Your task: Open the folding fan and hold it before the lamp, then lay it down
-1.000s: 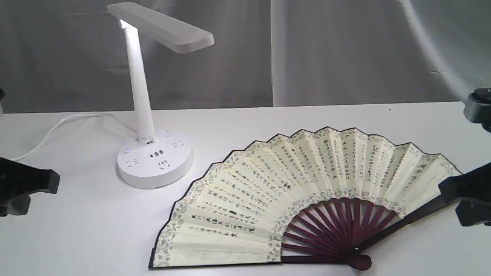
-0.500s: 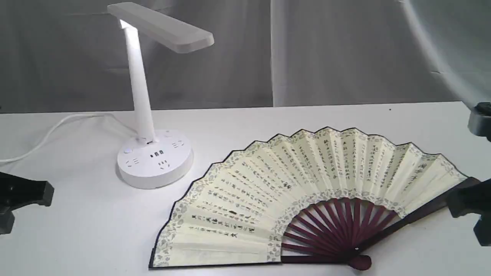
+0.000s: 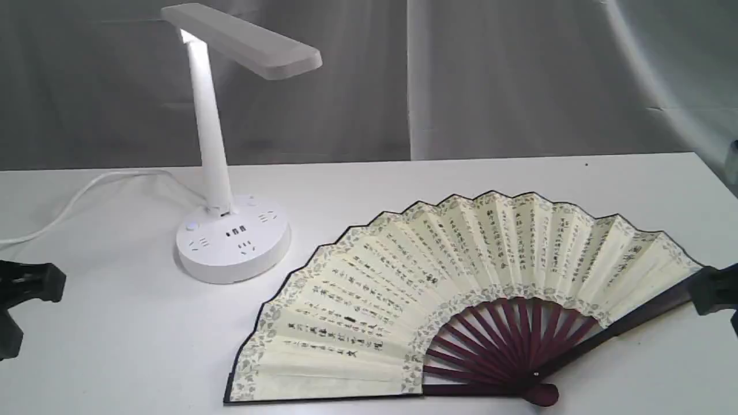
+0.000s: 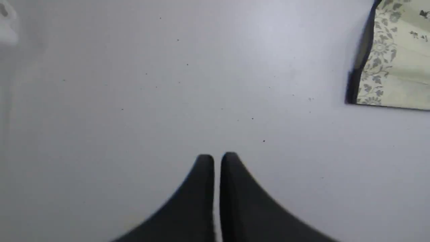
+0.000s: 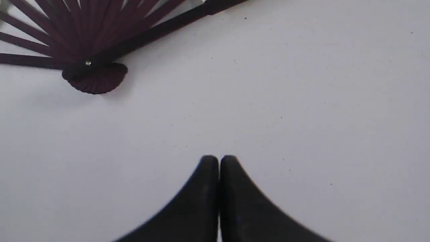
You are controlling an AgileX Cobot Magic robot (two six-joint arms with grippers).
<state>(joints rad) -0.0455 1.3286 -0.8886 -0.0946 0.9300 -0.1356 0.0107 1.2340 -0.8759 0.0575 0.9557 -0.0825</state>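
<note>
– Both claws have drawn back toward the sides of the table [image 3: 403, 178] since a second ago, while the fan [image 3: 461, 271] stays put. The left claw [image 4: 217, 157] and right claw [image 5: 219, 158] are each pressed together, pinching nothing.
– So where is the fan?
– It lies spread open and flat on the table, to the right of the lamp [image 3: 210, 150], near its base but not touching. To me the laying-down looks done.
– What can still go wrong?
– Biggest first is the fan itself. In the outside view the right claw sits just beside the tip of the dark outer stick [image 3: 651, 305], and I cannot tell whether they touch. A sideways swing there would drag that stick and fold or spin the fan.
– And the lamp?
– It has a tall, slim stem, so a high sweep of the left arm could tip it.
– Anything smaller?
– The cord [image 3: 127, 172] trails off toward the left claw's side, and a low pass could snag it and tug the lamp. Last is the pivot knob [image 5: 95, 79], where a nudge from the right claw would shift the fan.
</note>
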